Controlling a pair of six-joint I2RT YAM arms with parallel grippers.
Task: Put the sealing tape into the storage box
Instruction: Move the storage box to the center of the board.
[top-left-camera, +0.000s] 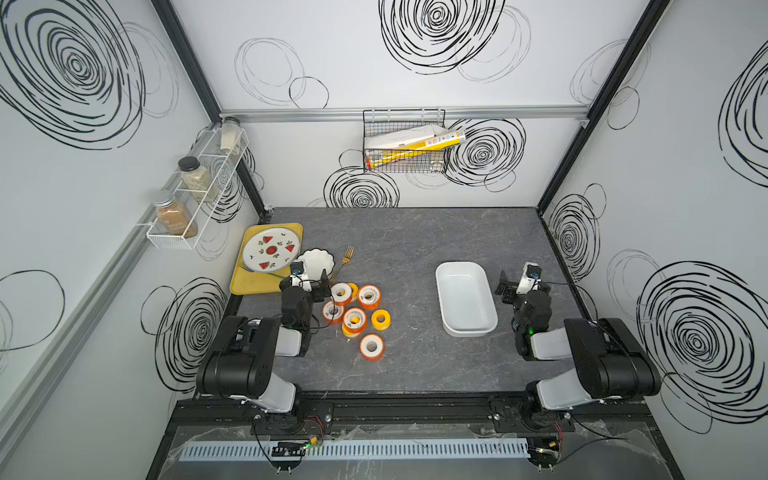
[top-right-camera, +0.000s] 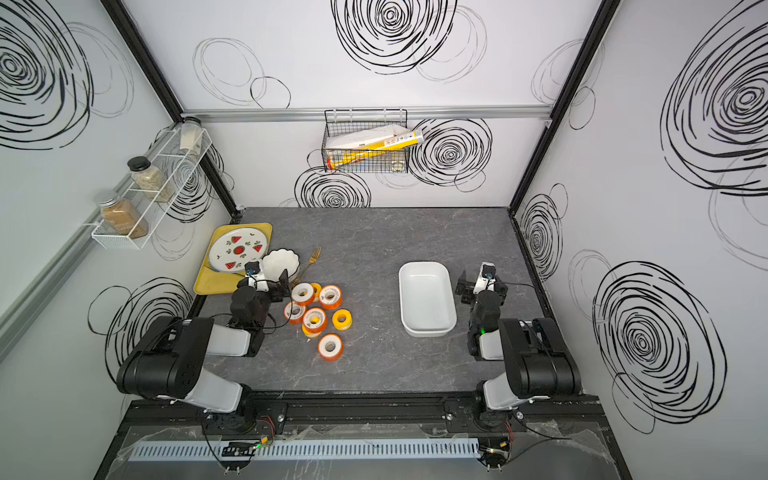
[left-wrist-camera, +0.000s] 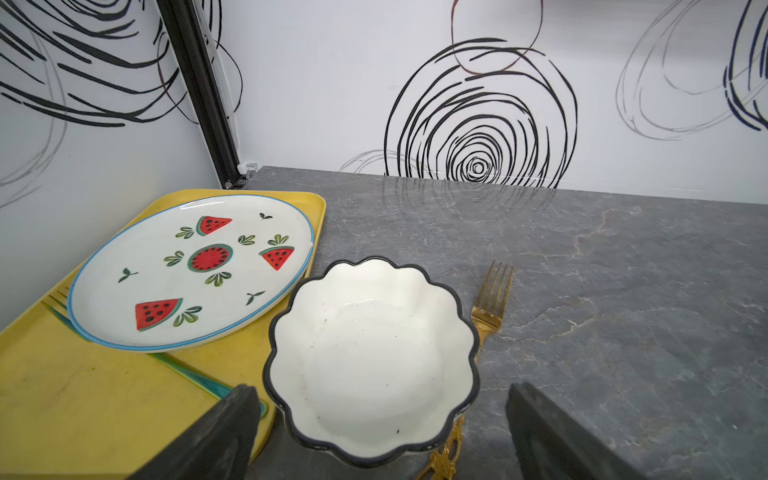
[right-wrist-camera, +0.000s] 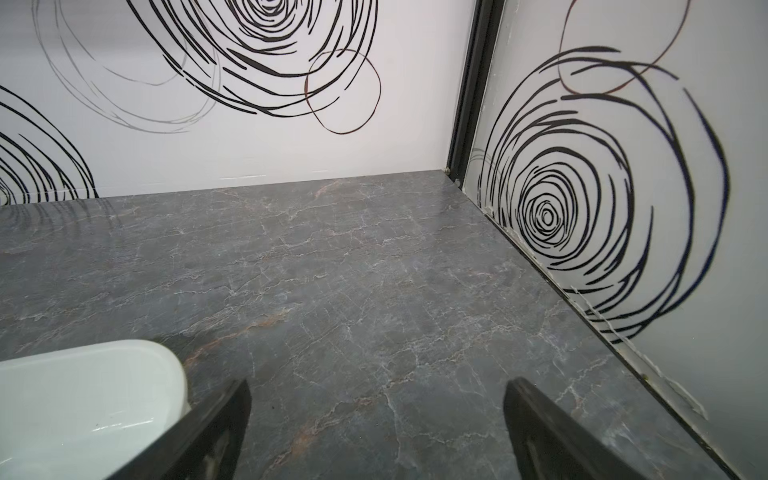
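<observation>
1. Several spools of sealing tape (top-left-camera: 354, 319) lie clustered on the countertop (top-left-camera: 415, 249), well apart from the storage box (top-left-camera: 465, 299); their label print is too small to read.
2. Left gripper (left-wrist-camera: 382, 390): jaws apart, holding nothing.
3. Right gripper (right-wrist-camera: 378, 386): jaws apart, just beside the storage box.

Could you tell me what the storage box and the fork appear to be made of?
The storage box looks like glossy white plastic: smooth moulded walls, rounded corners. The fork looks like gold-coloured metal, thin, shiny; plated or solid, I cannot tell.
</observation>
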